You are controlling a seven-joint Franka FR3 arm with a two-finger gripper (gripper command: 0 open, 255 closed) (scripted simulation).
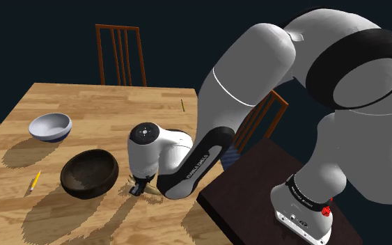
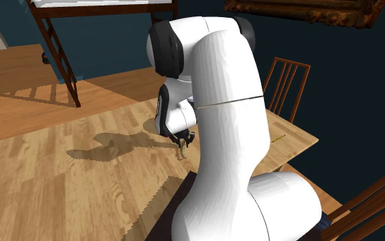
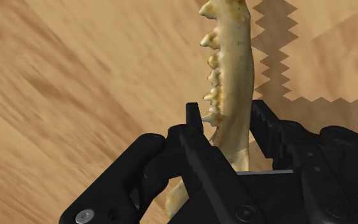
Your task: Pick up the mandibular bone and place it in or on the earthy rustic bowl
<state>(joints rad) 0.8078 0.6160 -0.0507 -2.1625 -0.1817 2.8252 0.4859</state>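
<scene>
The light wooden table (image 1: pixel 83 97) looks bright, but the dark blue wall (image 1: pixel 34 42) behind it is dim. The big white robot arm (image 1: pixel 257 69) and the dark brown round bowl (image 1: pixel 90 174) drop dark shadows with jagged, saw-like edges toward the shoulder view's lower left.

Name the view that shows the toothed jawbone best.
The wrist view: the pale yellowish toothed jawbone stands close up, teeth distinct, clasped in the black gripper. The shoulder view shows a sliver of it under the gripper; the second exterior view a small piece below the gripper.
</scene>
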